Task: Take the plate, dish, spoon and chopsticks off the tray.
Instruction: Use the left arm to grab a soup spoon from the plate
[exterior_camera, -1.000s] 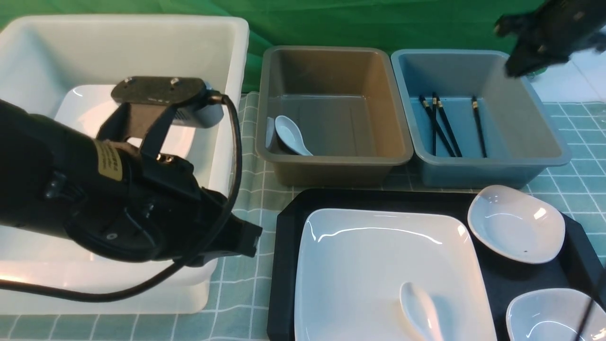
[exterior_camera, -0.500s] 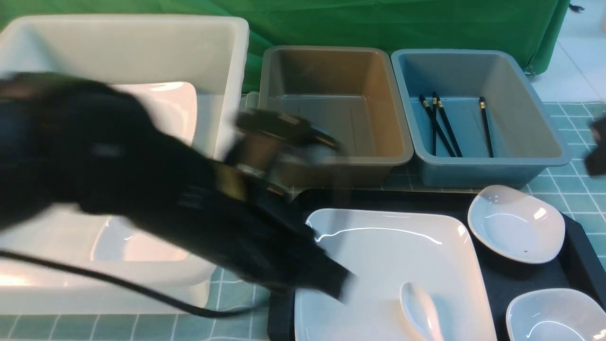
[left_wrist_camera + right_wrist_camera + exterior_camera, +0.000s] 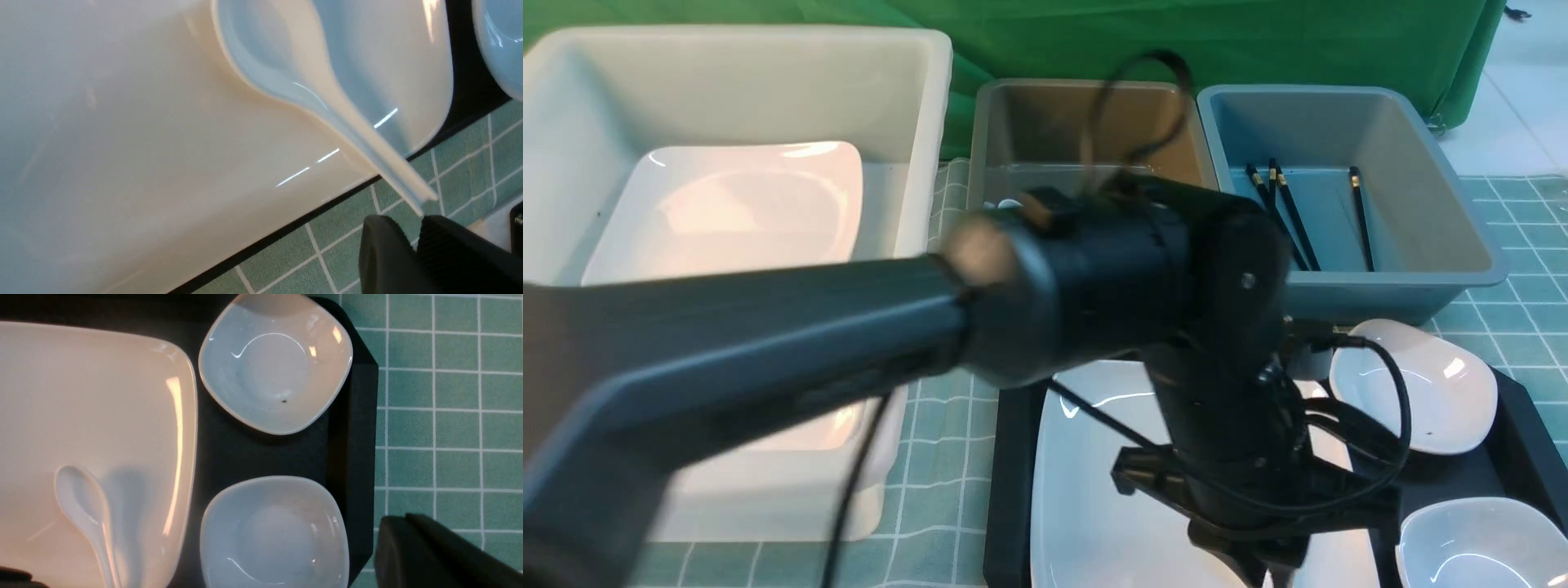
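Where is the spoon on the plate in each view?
Front view: hidden behind the left arm.
Left wrist view: the spoon lies close up on the plate.
Right wrist view: the spoon lies on the plate.
Shared landmark: the plate, seen in all three.

A staged robot test bench, not a real kitchen: a green cloth backdrop (image 3: 1045,37) hangs behind the desk (image 3: 1535,245), a green checked cloth (image 3: 939,457) covers it, and a white tub (image 3: 931,73), grey-brown tub (image 3: 1045,122), blue tub (image 3: 1307,122) and black tray (image 3: 1011,490) stand on it
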### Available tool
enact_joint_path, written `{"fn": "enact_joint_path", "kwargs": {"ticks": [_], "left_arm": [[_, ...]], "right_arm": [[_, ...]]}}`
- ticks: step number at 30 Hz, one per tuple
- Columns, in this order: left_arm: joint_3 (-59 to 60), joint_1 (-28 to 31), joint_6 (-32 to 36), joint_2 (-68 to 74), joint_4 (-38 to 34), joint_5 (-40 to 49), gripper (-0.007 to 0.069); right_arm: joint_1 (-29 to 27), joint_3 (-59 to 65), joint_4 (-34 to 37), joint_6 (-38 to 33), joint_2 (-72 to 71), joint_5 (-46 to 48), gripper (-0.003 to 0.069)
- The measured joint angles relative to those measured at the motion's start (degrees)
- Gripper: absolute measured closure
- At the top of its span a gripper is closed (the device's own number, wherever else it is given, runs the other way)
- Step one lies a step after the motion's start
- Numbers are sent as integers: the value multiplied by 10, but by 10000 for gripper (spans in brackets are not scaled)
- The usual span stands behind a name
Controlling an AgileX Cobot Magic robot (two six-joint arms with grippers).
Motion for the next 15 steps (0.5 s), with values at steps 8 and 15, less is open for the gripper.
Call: {"fn": "enact_joint_path", "kwargs": {"ticks": [8,15], "left_arm": [[-25,0,-32,44,-21,-9,244],[-30,0,-37,69,-47,-24,118]], "right_arm": [[0,0,0,-1,0,-7,642],[0,0,0,-1,0,-9,642]]}}
